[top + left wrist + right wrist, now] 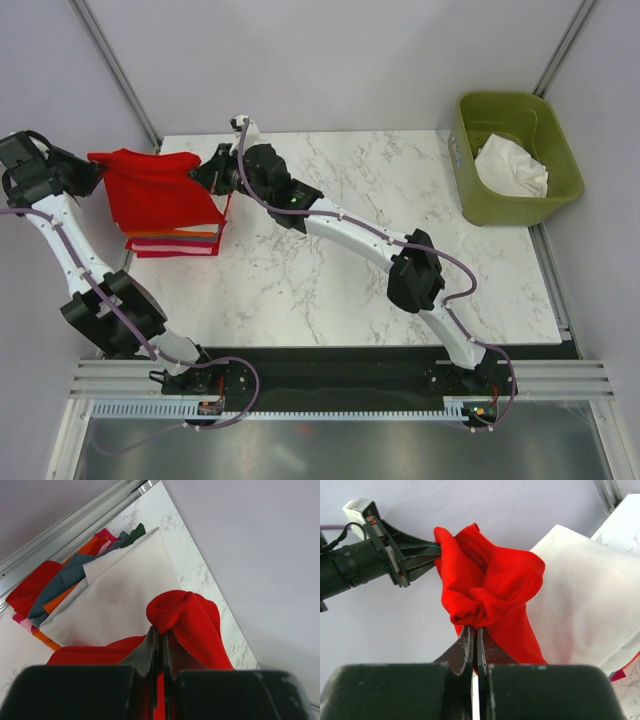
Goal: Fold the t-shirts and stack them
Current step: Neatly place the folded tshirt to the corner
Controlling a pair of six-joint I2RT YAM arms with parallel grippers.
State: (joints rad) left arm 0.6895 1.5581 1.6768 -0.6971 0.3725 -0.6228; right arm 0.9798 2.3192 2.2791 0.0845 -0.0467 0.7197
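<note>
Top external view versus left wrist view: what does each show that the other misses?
Only the top view shows the green bin holding white cloth, and the right hand. Only the left wrist view shows more than an edge of the white shirt under the red t-shirt. Both show the red t-shirt pinched in the shut left hand, over the stack.

The right gripper (474, 632) is clamped on a bunched fold of the red shirt (490, 580). The cloth runs up and left from it to the left gripper (436, 555), whose jaws pinch its far edge. A white shirt (585, 605) lies flat to the right, with orange and pink cloth edges (622, 672) showing beneath it. The marble table (626, 510) shows at the far right corner.
</note>
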